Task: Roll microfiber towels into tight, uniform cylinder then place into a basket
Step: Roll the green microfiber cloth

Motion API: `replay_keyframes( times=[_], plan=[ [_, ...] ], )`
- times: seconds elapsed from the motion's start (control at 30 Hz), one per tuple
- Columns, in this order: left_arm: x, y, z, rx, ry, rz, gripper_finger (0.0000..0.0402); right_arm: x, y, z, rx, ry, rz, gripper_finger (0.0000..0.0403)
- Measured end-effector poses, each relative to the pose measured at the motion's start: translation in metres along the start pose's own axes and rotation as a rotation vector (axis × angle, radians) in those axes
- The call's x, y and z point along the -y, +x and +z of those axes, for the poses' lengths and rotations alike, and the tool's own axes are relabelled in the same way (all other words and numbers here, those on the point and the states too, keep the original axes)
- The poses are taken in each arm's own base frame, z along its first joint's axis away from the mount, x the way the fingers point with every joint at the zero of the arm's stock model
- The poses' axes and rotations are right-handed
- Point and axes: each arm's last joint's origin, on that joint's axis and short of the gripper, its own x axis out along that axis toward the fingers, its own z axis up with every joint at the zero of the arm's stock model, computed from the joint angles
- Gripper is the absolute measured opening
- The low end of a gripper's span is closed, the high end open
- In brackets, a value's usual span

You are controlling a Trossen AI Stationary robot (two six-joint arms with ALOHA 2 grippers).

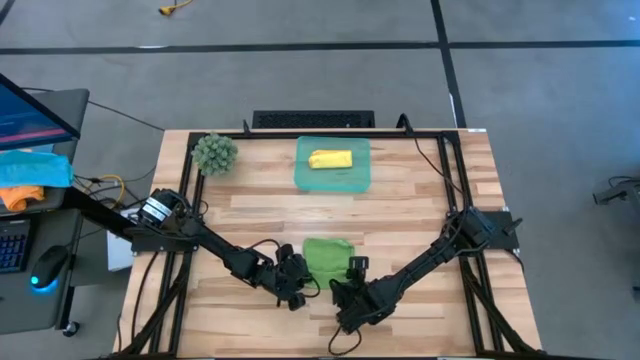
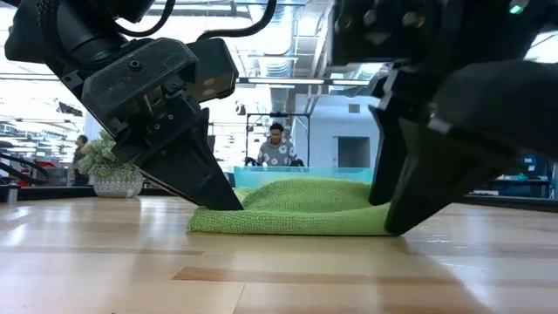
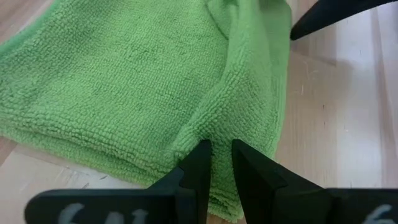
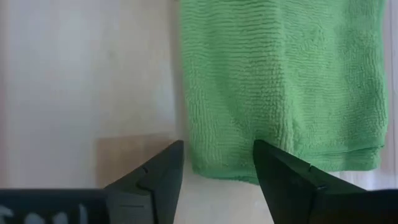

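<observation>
The light green towel (image 1: pixel 328 255) lies folded in several layers on the table's near middle. It also shows in the low view (image 2: pixel 296 209). My left gripper (image 3: pixel 221 158) is shut on the towel's near left edge and points down at it (image 2: pixel 218 196). My right gripper (image 4: pixel 217 165) is open at the towel's near right corner, one finger on each side of the edge (image 2: pixel 397 214). The yellow towel (image 1: pixel 330 160) lies rolled up inside the teal basket (image 1: pixel 300 175) at the far middle. My left gripper pinches a raised ridge of the green towel (image 3: pixel 214 127) between its two fingers, at the towel's near edge by the left corner. The fingers slant down from the table's near left. Several layers show at that edge. The towel rests flat on the table, slack.
A potted green plant (image 1: pixel 214 152) sits at the far left of the table. Blue and orange cloths (image 1: pixel 30 175) lie on a stand off the table's left. A person (image 2: pixel 277 144) shows in the room beyond. Bare wood lies between the towel and the basket.
</observation>
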Motion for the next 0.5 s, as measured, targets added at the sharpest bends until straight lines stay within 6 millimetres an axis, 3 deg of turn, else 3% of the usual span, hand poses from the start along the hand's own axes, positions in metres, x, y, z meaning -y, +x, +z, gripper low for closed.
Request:
replay_keyframes(
  times=[0.33,0.5],
  plan=[
    [0.0,0.0,0.0,0.0,0.0,0.0,0.0061,0.008,0.013,-0.002,0.003,0.061,0.017,0.0207],
    [0.0,0.0,0.0,-0.001,0.015,0.0,0.0061,0.012,0.021,-0.003,-0.025,0.105,0.074,0.0142]
  ],
)
